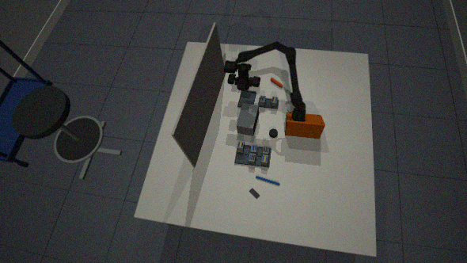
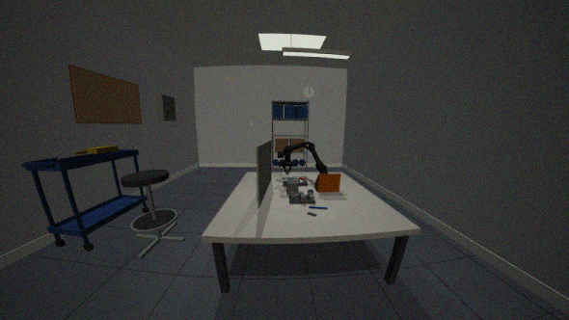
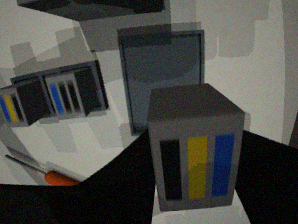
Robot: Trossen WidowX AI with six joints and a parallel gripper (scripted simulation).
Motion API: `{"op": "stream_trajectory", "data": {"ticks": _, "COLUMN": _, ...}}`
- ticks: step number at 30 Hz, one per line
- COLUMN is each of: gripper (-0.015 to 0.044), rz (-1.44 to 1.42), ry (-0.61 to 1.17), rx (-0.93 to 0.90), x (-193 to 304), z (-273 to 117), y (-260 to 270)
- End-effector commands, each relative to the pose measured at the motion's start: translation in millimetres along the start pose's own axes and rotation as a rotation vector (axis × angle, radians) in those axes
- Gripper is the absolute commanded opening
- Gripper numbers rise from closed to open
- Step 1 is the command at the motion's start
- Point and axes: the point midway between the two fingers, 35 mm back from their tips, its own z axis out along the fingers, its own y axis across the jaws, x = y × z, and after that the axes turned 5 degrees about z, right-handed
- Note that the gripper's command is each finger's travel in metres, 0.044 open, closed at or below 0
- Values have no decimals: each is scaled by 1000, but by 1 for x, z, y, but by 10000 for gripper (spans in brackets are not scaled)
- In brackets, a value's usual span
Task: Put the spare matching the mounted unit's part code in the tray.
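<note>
My gripper (image 1: 243,84) (image 2: 287,170) (image 3: 184,132) is shut on a grey block (image 3: 170,125) with black, yellow and blue stripes. It holds the block above the table, near the tray. The dark blue-grey tray (image 1: 247,97) (image 3: 160,60) is empty and lies beyond the held block in the wrist view. A two-slot rack beside it holds a block with blue, yellow and black stripes (image 3: 17,107) and a block with blue and black stripes (image 3: 64,95). A larger rack (image 1: 240,159) holds several striped blocks. I cannot identify the mounted unit or see a code on its back.
A grey box (image 1: 247,120) stands between tray and larger rack. A tall dark panel (image 1: 202,95) (image 2: 264,171) stands left. An orange box (image 1: 305,127) (image 2: 329,183) is by the arm's base. A screwdriver (image 1: 276,82) (image 3: 60,178), black puck (image 1: 273,133) and blue pen (image 1: 267,181) lie around.
</note>
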Motion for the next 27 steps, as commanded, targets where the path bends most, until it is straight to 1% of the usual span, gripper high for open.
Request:
{"op": "stream_trajectory", "data": {"ticks": 1, "gripper": 0, "rz": -10, "ry": -5, "rx": 1, "x": -3, "z": 5, "y": 0}}
{"op": "stream_trajectory", "data": {"ticks": 27, "gripper": 0, "rz": -10, "ry": -5, "rx": 1, "x": -3, "z": 31, "y": -1}}
